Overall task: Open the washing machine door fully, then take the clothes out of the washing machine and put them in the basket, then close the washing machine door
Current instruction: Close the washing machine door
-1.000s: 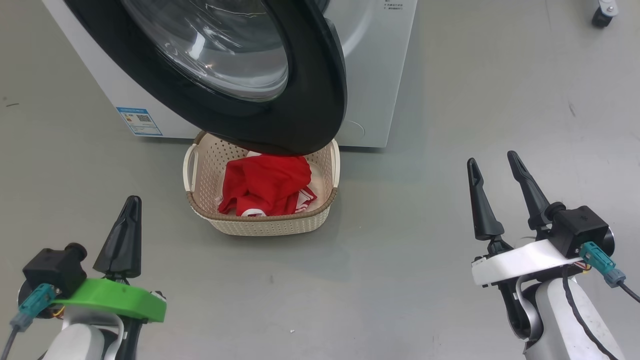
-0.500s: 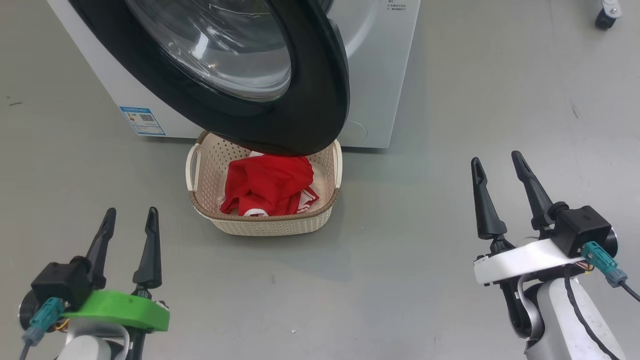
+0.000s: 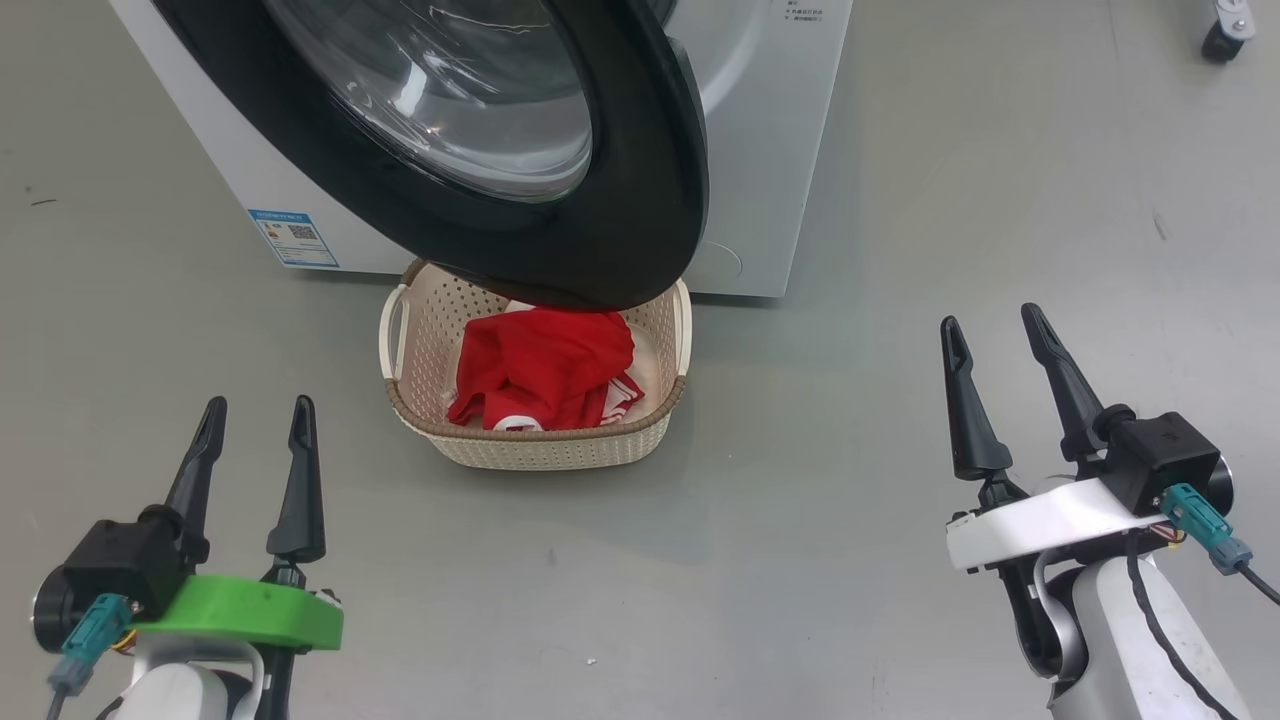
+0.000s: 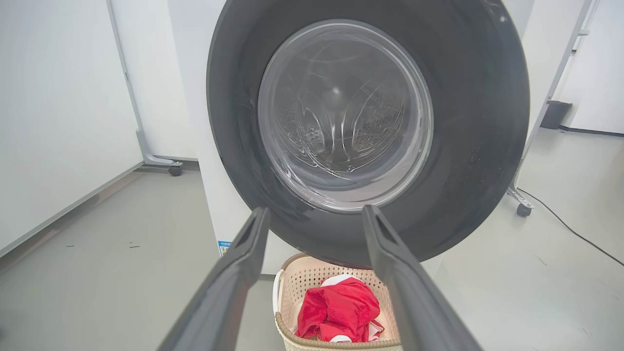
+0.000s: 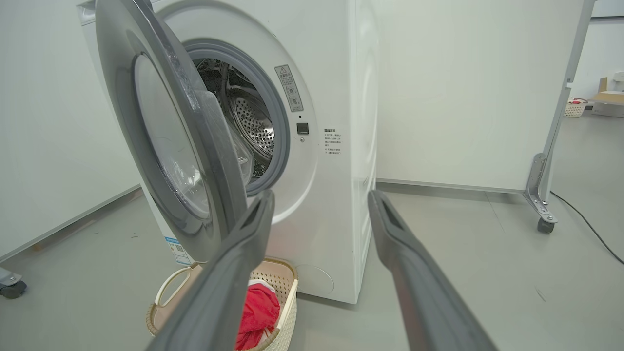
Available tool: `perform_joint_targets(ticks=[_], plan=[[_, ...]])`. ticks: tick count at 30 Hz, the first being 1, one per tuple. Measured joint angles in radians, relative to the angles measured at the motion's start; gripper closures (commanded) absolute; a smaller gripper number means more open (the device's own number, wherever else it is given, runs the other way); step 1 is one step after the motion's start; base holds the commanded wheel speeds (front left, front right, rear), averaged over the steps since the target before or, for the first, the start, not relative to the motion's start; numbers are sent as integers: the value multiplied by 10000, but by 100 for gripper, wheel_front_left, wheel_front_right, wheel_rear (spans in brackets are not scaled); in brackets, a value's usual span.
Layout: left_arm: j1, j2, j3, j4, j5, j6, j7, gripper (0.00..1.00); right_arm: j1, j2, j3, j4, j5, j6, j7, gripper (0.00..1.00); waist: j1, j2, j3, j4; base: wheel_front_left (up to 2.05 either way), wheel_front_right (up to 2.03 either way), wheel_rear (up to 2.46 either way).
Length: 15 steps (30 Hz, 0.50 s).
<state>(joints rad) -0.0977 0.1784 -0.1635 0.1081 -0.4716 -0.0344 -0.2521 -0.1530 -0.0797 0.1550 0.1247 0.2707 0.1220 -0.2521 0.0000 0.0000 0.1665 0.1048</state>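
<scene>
Crumpled red clothes (image 3: 540,370) with white striped trim lie in the cream perforated basket (image 3: 540,455), while the left gripper (image 3: 258,402) and right gripper (image 3: 988,315) stand spread and empty.

The floor (image 3: 950,180) is smooth and grey, with a few small dark marks and soft reflections of the light. White partition panels (image 5: 463,87) stand around it. One has a metal frame leg (image 5: 538,195) on a small black caster (image 5: 543,225). A black cable (image 5: 585,225) lies on the floor near this caster. Far to the right are a dark bin (image 4: 555,114) and a cardboard box (image 5: 609,96).
</scene>
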Motion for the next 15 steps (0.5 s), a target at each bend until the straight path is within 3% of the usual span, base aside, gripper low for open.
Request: perform_joint_targets(ticks=[15], plan=[[164, -165, 90, -186, 347, -59, 0, 0, 0, 0, 23, -2, 0, 0, 2, 0, 0, 0, 77, -6, 0, 0, 0]])
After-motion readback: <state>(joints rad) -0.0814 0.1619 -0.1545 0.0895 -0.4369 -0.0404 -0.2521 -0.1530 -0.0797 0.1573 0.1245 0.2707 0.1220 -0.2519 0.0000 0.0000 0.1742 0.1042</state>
